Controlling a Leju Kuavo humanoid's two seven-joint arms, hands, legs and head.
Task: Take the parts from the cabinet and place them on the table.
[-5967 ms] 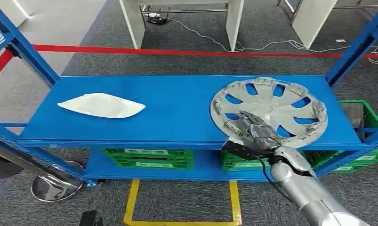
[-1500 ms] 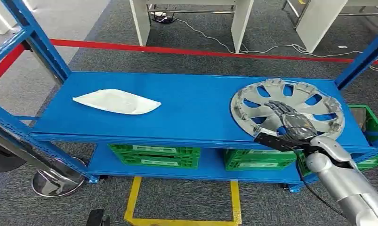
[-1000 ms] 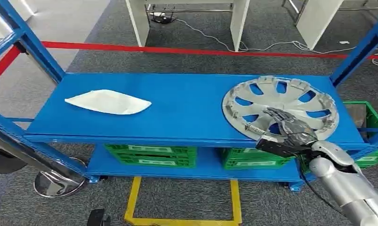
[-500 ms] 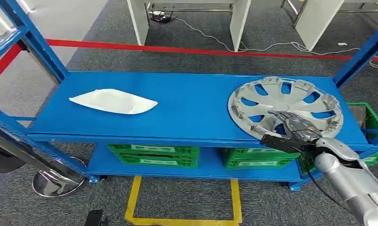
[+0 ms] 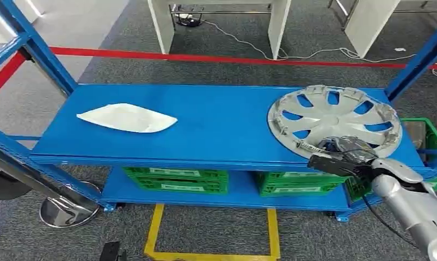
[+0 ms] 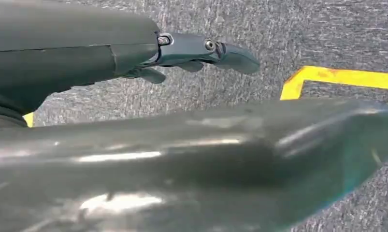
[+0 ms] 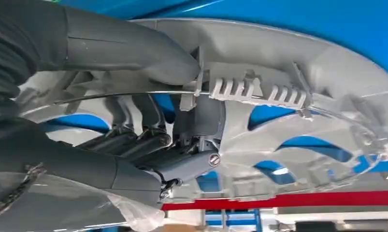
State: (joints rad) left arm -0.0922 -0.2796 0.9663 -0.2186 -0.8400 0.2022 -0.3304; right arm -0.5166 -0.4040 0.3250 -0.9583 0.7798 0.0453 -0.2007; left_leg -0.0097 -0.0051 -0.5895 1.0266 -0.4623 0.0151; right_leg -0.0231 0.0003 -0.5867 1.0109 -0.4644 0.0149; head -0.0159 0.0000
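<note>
Hubcap (image 5: 336, 120) lies inner face up at the right end of the blue shelf (image 5: 216, 128), its near rim just inside the front edge. My right hand (image 5: 346, 154) clamps that rim, thumb (image 7: 134, 48) outside, fingers (image 7: 134, 140) through the spokes, apparently to lift it clear. My left hand (image 6: 201, 50) hangs empty, fingers spread. White part (image 5: 126, 117) lies well apart.

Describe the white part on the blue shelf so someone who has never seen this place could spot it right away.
Find the blue metal shelf in front of the robot, with green crates on the level below. Toward its left end, away from the robot's right hand, lies the white part. Unlike the round, silver, spoked wheel cover at the right end, it is flat, plain white, and tapers to a point at each end.
</note>
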